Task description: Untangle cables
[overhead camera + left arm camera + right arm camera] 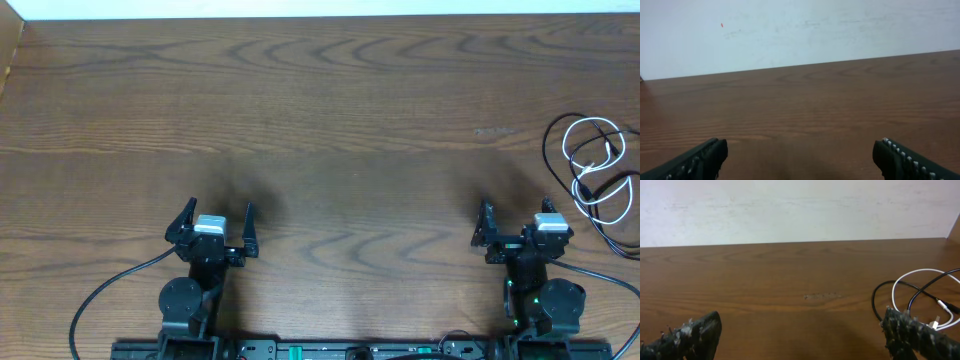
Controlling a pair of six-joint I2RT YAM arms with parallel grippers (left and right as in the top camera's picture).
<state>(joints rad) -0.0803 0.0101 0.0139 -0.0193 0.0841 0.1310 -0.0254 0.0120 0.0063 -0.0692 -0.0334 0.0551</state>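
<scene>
Arms (186, 296) black. Left gripper (219, 214), right gripper (517, 211): black ridged fingers (901, 156), silver-white block (209, 225) behind each. Right fingers (696, 331) scuffed whitish. Black wires (108, 287) at bases. Green lights (540, 297) on right base (562, 306).

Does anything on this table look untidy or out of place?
Yes. The thin black cable and thin white cable lie looped through each other near the right edge of the brown wooden table. Nothing else stands out.

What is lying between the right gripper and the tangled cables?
Nothing: the overhead view shows only bare table between the right gripper and the cables.
</scene>
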